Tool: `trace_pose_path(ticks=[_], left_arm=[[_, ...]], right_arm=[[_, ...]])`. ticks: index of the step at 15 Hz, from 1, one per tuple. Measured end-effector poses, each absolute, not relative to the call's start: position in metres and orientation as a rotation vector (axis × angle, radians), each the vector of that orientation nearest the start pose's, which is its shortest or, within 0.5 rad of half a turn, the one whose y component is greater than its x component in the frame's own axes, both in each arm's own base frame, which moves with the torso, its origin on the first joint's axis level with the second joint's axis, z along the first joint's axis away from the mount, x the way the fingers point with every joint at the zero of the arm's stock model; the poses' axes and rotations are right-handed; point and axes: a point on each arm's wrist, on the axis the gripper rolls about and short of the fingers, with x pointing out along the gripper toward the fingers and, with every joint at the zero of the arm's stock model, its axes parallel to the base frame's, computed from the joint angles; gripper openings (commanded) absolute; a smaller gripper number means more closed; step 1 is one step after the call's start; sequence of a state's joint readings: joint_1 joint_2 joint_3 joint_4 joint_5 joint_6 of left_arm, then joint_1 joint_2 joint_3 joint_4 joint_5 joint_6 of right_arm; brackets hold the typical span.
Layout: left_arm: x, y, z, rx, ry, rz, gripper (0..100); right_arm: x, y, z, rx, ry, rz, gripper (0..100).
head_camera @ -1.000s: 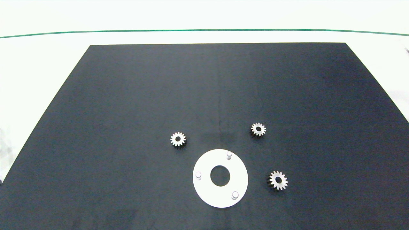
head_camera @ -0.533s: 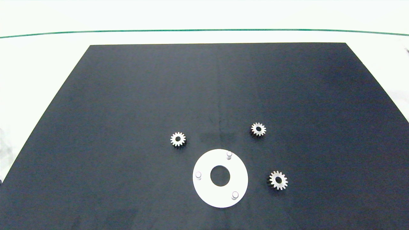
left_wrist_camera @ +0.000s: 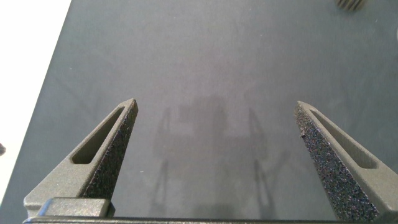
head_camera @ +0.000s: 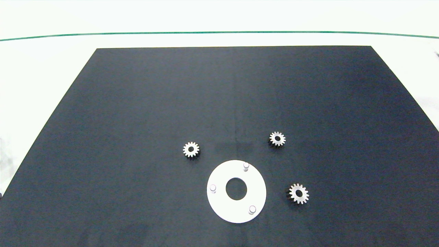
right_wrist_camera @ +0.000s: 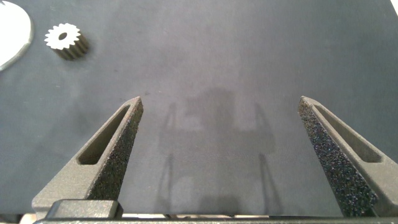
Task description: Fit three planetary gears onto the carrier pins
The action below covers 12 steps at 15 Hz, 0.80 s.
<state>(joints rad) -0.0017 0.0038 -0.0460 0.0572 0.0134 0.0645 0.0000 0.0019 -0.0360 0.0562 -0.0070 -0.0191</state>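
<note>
A black mat lies flat on a white table, with a thin green line crossing the table beyond the mat's far edge.

No readable text

No lettering, label, brand, number or sign can be read on any surface in the head view or either wrist view.

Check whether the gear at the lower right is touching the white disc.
Apart. In the head view, dark mat shows plainly between the lower-right gear and the rim of the white disc.
</note>
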Motion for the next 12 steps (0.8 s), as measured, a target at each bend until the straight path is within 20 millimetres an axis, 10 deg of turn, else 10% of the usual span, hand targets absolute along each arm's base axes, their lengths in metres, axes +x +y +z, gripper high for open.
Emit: trace_pose_path(ticks=[6, 12], left_arm=[[-0.044, 0.000, 0.177, 0.128, 0.202, 0.014, 100], [0.039, 0.002, 0.277, 0.167, 0.450, 0.024, 100]], right_arm=[[-0.024, -0.002, 0.146, -0.029, 0.117, 0.104, 100], [0.036, 0.008, 0.216, -0.186, 0.301, 0.260, 100]])
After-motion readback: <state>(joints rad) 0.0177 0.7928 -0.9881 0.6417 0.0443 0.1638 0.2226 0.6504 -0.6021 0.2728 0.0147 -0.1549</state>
